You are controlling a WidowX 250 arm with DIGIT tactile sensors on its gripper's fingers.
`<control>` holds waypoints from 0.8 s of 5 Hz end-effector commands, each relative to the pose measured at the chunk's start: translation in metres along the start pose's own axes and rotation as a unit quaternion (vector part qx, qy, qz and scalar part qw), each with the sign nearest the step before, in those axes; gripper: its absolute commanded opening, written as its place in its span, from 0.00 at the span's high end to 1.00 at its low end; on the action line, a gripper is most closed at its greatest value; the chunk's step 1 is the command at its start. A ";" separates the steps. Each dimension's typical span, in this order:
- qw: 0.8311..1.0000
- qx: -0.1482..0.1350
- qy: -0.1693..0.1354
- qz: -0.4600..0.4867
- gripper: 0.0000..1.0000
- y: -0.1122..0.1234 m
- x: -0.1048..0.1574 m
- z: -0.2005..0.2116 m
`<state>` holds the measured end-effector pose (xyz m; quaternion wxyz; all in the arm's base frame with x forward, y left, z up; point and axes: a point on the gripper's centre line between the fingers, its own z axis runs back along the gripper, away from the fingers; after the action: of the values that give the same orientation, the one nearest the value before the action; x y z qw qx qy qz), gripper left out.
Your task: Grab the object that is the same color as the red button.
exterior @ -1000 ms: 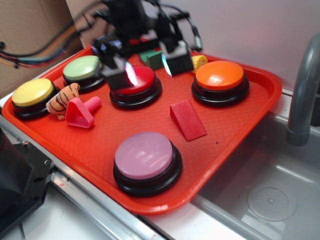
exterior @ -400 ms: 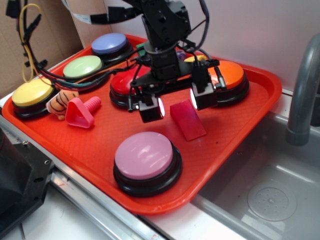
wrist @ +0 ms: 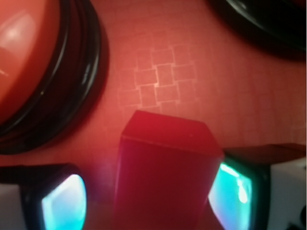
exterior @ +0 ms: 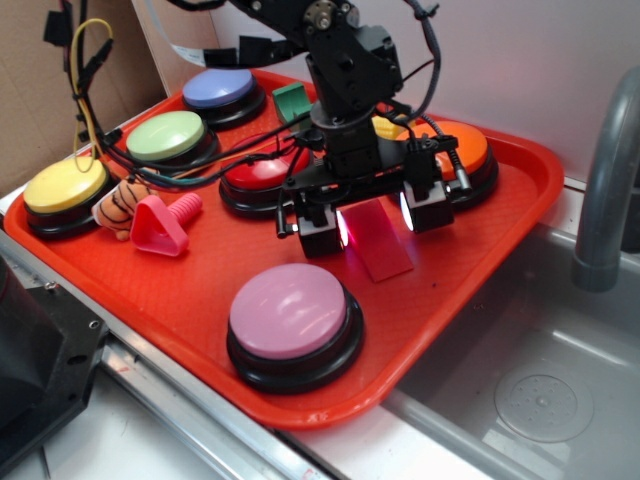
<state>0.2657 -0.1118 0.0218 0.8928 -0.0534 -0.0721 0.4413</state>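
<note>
The gripper [exterior: 372,216] straddles the dark-red wedge block [exterior: 381,242] on the red tray [exterior: 520,200], its glowing fingers [wrist: 64,203] spread either side — not clamped; close behind sit the red button [exterior: 258,172] and orange button [exterior: 468,146] — the pink button [exterior: 288,310] in front

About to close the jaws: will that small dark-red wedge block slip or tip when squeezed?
The small dark-red wedge block looks stiff and matte, so it probably won't deform. Its sloped top may let it squirt out if pinched high. It lies flat on the red plastic tray between the open gripper fingers, so tipping seems unlikely.
</note>
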 end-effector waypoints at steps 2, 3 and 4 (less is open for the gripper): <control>0.997 -0.015 -0.066 0.034 1.00 -0.008 0.010 0.011; 0.999 -0.023 -0.017 0.038 1.00 -0.003 0.019 0.025; 0.999 0.013 0.022 -0.046 1.00 0.004 0.036 0.053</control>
<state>0.2603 -0.0861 0.0527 0.9168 -0.0241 -0.0227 0.3981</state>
